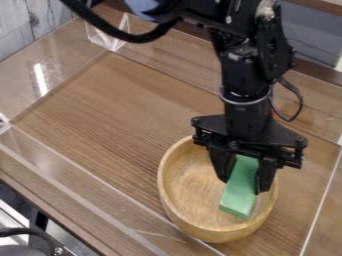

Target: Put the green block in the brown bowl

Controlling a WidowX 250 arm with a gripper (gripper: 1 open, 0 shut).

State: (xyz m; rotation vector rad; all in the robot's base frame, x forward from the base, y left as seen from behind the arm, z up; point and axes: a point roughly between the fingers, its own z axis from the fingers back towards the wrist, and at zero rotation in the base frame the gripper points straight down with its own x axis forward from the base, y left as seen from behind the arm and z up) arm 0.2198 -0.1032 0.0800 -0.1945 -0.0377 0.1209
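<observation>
The green block [243, 190] is a flat mint-green bar held upright and slightly tilted between my fingers. My gripper [247, 172] is shut on its upper part. It hangs inside the right half of the brown bowl [179, 185], a large light-brown wooden bowl near the table's front. The block's lower end reaches down close to the bowl's inner right wall; I cannot tell whether it touches. The black arm [246, 70] rises straight above the bowl.
A clear acrylic wall [54, 60] rings the wooden table on the left and front. A small clear stand [104, 38] sits at the back left. The arm hides what lies just behind the bowl on the right.
</observation>
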